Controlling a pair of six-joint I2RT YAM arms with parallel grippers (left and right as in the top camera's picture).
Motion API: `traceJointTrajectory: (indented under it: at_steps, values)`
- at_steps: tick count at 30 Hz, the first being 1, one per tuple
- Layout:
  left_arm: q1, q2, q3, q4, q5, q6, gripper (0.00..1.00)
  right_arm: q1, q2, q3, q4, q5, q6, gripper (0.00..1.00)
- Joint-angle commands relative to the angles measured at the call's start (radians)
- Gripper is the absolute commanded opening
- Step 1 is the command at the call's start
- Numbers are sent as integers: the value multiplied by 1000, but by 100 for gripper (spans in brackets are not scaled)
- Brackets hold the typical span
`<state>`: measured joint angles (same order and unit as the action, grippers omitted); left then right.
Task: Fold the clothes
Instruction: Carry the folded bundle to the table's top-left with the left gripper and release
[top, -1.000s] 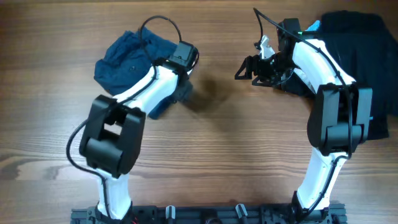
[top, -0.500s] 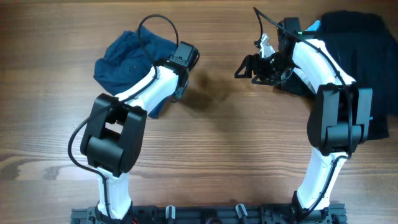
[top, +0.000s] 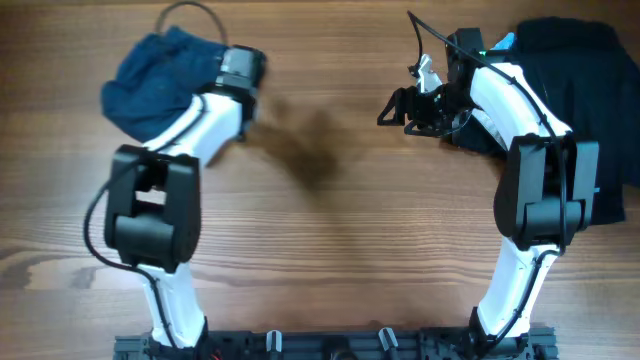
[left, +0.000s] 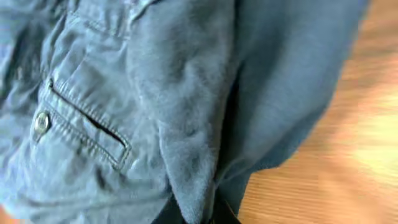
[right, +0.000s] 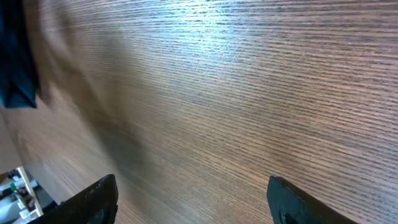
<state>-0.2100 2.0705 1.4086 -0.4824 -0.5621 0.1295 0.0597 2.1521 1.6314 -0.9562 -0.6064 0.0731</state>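
Note:
A crumpled blue garment (top: 150, 80) with a buttoned pocket (left: 42, 121) lies at the table's far left. My left gripper (top: 222, 78) is at its right edge, shut on a fold of the blue cloth (left: 186, 124). That fold fills the left wrist view, pinched between the dark jaws at the bottom edge, where my left gripper (left: 198, 214) barely shows. My right gripper (top: 392, 110) hovers open over bare wood at the far middle, nothing between its fingers (right: 93, 199). A dark pile of clothes (top: 570, 50) lies behind the right arm at the far right.
The wooden table (top: 340, 230) spreads between the arms. The dark pile runs down the right edge (top: 610, 195). A corner of dark cloth (right: 15, 56) shows at the left of the right wrist view.
My left gripper has shut on the blue garment and swung left and away, taking the garment with it. The right arm has not moved.

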Motion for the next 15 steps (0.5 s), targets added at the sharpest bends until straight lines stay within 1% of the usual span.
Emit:
traceJointTrajectory:
  at_steps: [1, 4, 9, 13, 15]
  values:
    - [109, 13, -3, 62, -41, -11, 4, 0, -21, 19, 1, -28, -17, 77]
    - [166, 13, -3, 130, -26, -13, 4, 0, -21, 19, 2, -27, 5, 77]
    - [211, 36, -3, 217, -27, -15, 4, 0, -21, 19, 2, -27, 21, 77]
    - [254, 80, -3, 228, -11, -111, 4, 1, -21, 19, 2, -27, 35, 77]
    - [268, 93, -3, 229, 15, -117, 4, 1, -21, 19, 2, -27, 35, 77]
